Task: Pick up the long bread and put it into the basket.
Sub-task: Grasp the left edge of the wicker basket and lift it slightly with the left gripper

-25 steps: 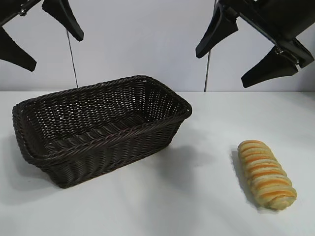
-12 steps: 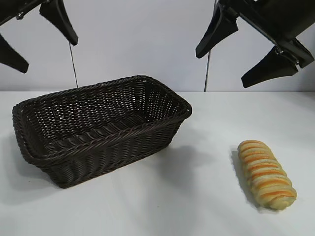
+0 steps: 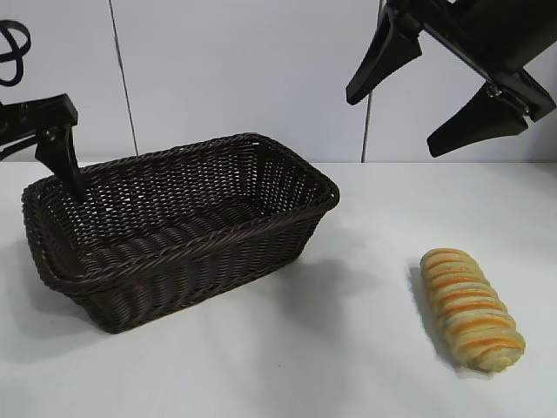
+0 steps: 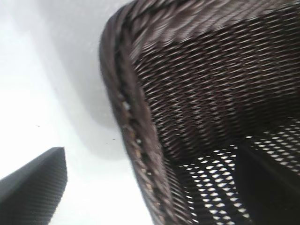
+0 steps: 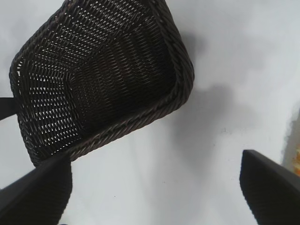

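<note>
White tabletop (image 3: 365, 366) spreads under everything, bare apart from two things. Biggest of these is the basket (image 3: 174, 261), dark brown wicker with a braided rim, sitting toward the left side in the exterior view; nothing lies inside it.

Next in size are the arms. The right gripper (image 3: 444, 83) hangs high above the table, over the ground between basket and bread, its black fingers spread wide with nothing between them. Its wrist view looks down on the basket and, at the very edge, a sliver of the loaf. The left gripper (image 4: 154, 187) is low at the basket's far left end, also spread and empty; its wrist view shows one finger (image 4: 33, 187) outside the rim over the table and the other seen against the weave on the inner side, so the jaws appear to straddle the basket wall. Whether either finger touches the wicker I cannot tell.

Smallest is the long bread (image 3: 472, 309), golden with orange-brown ridges, lying flat on the table to the right of the basket and well apart from it.

By my reading the task is barely begun: the loaf is untouched and no gripper is near it. Reaching, grasping, carrying and releasing all remain.
</note>
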`<move>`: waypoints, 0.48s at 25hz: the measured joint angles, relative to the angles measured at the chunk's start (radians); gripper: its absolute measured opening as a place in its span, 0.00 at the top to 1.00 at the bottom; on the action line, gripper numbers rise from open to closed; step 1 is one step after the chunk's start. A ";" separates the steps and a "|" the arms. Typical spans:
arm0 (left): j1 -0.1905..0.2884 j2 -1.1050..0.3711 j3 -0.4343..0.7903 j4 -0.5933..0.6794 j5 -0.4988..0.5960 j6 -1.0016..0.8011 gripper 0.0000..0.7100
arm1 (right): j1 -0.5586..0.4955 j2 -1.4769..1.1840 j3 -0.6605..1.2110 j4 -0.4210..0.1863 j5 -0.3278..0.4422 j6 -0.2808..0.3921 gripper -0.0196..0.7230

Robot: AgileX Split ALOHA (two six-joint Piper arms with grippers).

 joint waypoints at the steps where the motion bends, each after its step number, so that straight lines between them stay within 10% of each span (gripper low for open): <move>1: 0.000 0.018 0.000 -0.028 -0.015 0.017 0.02 | 0.000 0.000 0.000 0.000 0.000 0.000 0.04; 6: -0.001 0.078 0.000 -0.124 -0.055 0.083 0.07 | 0.000 0.000 0.000 0.000 0.000 0.000 0.04; 12: -0.002 0.078 -0.014 -0.151 -0.064 0.081 0.80 | 0.000 0.000 0.000 0.001 0.000 0.000 0.04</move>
